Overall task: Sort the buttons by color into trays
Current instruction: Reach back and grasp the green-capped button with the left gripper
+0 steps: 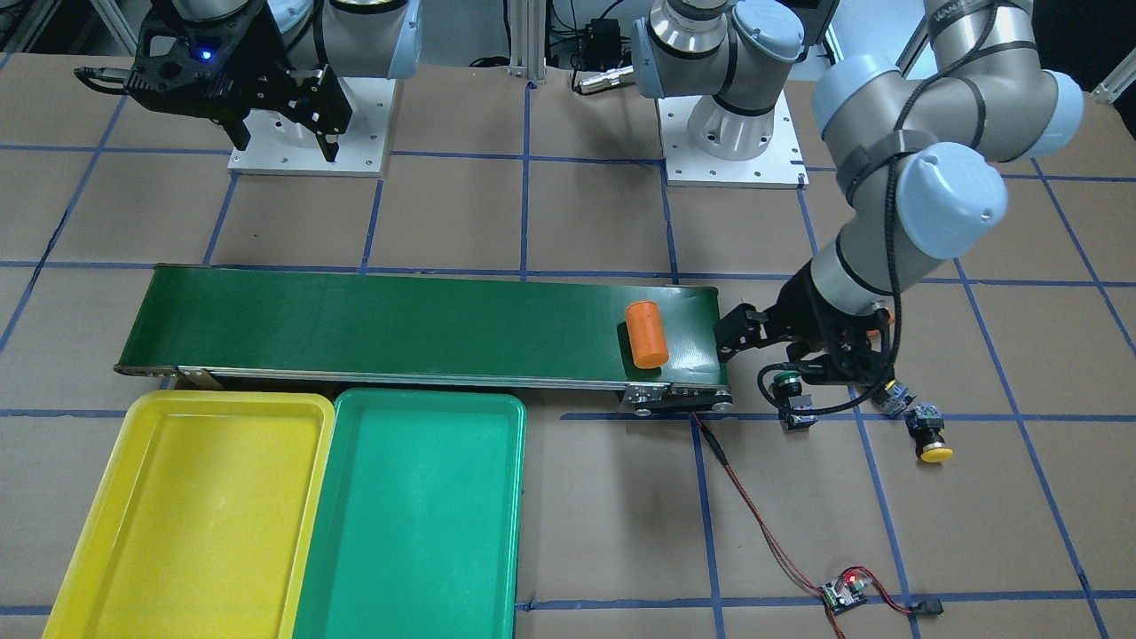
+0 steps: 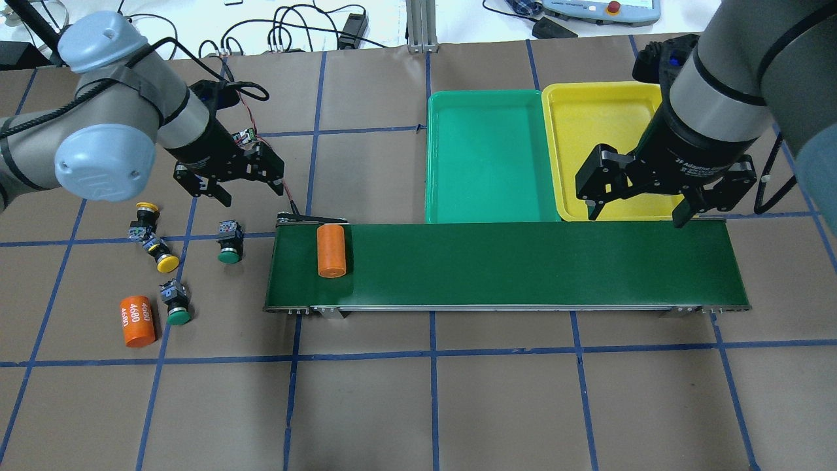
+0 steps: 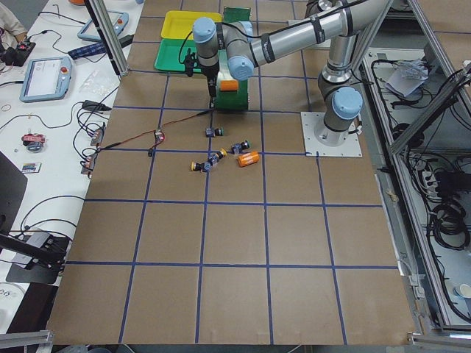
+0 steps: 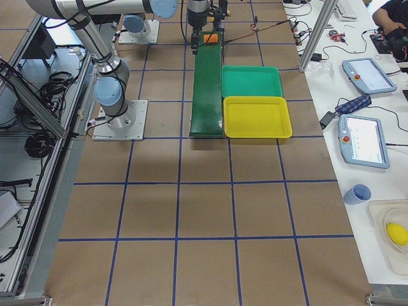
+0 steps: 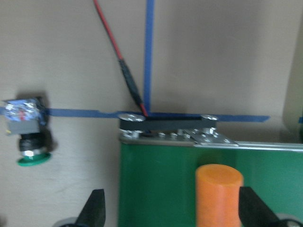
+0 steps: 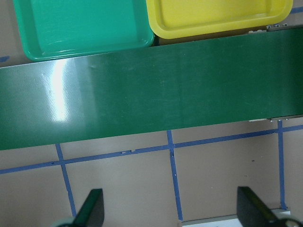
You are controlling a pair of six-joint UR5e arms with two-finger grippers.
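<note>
Left pincer (image 2: 235,186): fingers apart, holding nothing, hovering just off the conveyor belt's (image 2: 523,261) left end.
Right pincer (image 2: 635,212): fingers apart, holding nothing, high above the conveyor belt's near edge.
Two yellow-capped buttons (image 2: 165,260) and two green-capped buttons (image 2: 229,245) lie on the tabletop (image 2: 458,405) toward its left edge.
Green tray (image 2: 487,157) sits beside the yellow tray, toward the far edge.

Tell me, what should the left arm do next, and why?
Probably slide the open left gripper over the nearest green button and lower around it: the gripper holds nothing, and that button lies unsorted on the table close by.
</note>
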